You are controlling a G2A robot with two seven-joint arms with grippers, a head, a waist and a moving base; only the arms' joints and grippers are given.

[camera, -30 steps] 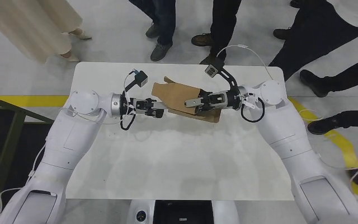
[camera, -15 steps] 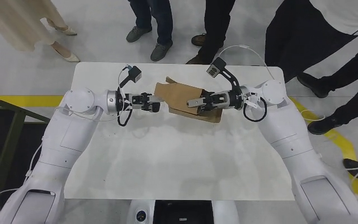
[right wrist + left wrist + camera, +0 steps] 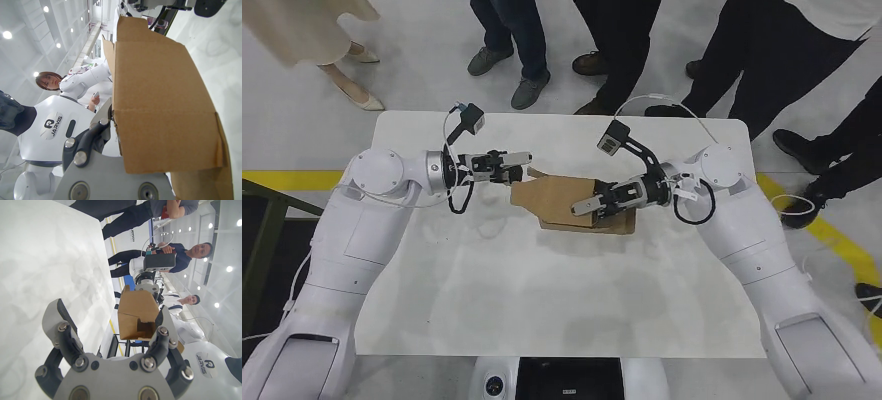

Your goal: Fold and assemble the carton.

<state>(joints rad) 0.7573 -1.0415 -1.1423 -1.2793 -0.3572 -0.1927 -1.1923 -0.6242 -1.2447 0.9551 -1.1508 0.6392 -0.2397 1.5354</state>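
Above the white rectangular table [image 3: 542, 300] the right gripper holds the brown cardboard carton [image 3: 560, 196], opened out with its end flaps still open, near the middle of its far edge. The right gripper [image 3: 587, 207] lies over the carton's end nearer the table's right edge. Its jaws are closed on a panel, with one finger [image 3: 102, 113] pressed against the cardboard wall. The left gripper [image 3: 517, 163] sits at the carton's far-left corner with jaws wide, one pad [image 3: 159, 317] just beside the notched flap [image 3: 128, 328]. The step looks like opening the sleeve square. The right should hold firm near a crease while the left takes the flap's edge squarely and pushes along the fold, lest the board buckle.
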